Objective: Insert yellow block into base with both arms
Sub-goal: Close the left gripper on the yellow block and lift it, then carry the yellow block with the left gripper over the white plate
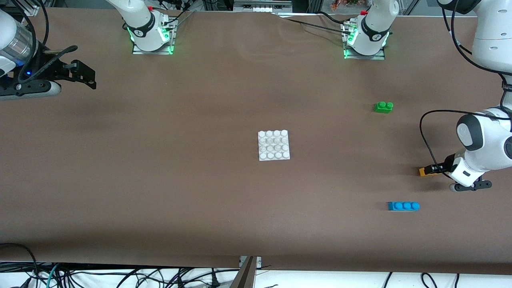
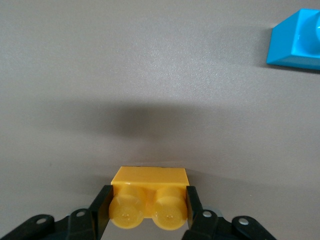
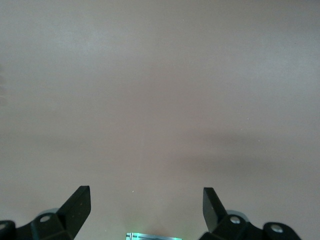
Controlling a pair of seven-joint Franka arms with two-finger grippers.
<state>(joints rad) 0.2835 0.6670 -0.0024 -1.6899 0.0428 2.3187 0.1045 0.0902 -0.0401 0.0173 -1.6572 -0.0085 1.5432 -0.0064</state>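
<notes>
My left gripper [image 1: 430,170] is at the left arm's end of the table, shut on the yellow block [image 1: 425,171]. In the left wrist view the left gripper [image 2: 148,200] has a black finger pressed on each end of the yellow block [image 2: 149,181], whose two studs face the camera. The block is low at the table; I cannot tell whether it touches it. The white studded base [image 1: 273,145] lies at the table's middle, apart from both grippers. My right gripper [image 1: 89,78] waits open and empty over the right arm's end of the table; the right wrist view [image 3: 146,197] shows cloth and, at its bottom edge, a strip of shiny metal.
A green two-stud brick [image 1: 383,107] lies farther from the front camera than the left gripper. A blue three-stud brick [image 1: 403,206] lies nearer to it, and its end shows in the left wrist view [image 2: 297,40]. Brown cloth covers the table.
</notes>
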